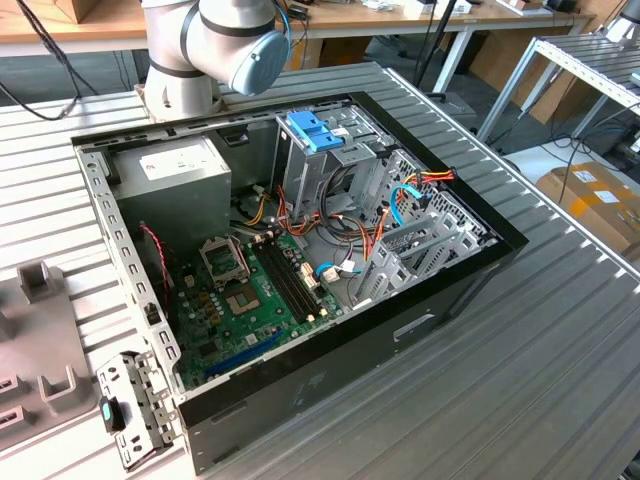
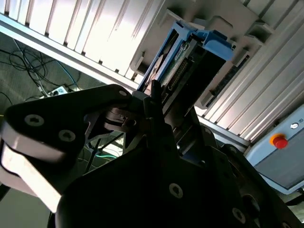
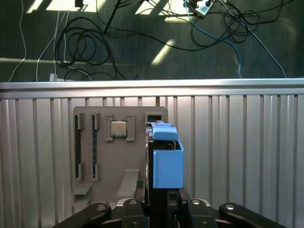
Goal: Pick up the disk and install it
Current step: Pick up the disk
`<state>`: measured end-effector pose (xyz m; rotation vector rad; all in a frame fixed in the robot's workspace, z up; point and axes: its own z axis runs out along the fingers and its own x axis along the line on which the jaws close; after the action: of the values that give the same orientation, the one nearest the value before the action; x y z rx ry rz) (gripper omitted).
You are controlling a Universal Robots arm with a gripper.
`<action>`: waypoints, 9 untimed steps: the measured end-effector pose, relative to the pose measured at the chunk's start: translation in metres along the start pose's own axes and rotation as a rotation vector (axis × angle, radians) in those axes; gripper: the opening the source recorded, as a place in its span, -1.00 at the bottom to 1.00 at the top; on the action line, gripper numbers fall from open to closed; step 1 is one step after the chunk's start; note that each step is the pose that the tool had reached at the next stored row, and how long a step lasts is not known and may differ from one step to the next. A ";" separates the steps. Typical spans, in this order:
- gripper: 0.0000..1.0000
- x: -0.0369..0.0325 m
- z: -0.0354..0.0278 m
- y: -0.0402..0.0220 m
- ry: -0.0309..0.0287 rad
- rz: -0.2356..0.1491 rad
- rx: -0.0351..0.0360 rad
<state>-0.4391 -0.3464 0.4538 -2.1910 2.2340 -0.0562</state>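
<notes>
Closest, my gripper [image 3: 164,206] grips the disk [image 3: 167,164] on edge at the grey fixture tray [image 3: 118,156]; I judge it dense, rigid, shock-sensitive, best squeezed across its flat faces

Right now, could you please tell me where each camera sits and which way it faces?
Exterior view: off the arm, looking down into the open computer case; the arm's joint shows.
First wrist view: on the wrist, looking past the hand at the disk it grips and the parts tray.
Second wrist view: on the wrist, close along the hand to the disk.
Both wrist views share hand, disk and tray.
</notes>
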 end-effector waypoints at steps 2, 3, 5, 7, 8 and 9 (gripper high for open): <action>-0.30 0.0001 -0.0075 -0.0002 0.0000 0.000 0.0009; -0.30 0.0002 -0.0144 -0.0005 0.0000 0.000 0.0019; -0.30 0.0004 -0.0251 -0.0009 0.0000 0.000 0.0035; -0.30 0.0005 -0.0298 -0.0010 0.0001 0.000 0.0038; -0.30 0.0005 -0.0319 -0.0011 0.0000 0.000 0.0041; -0.30 0.0005 -0.0339 -0.0012 0.0000 0.000 0.0042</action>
<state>-0.4391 -0.3464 0.4877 -2.1889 2.2320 -0.0609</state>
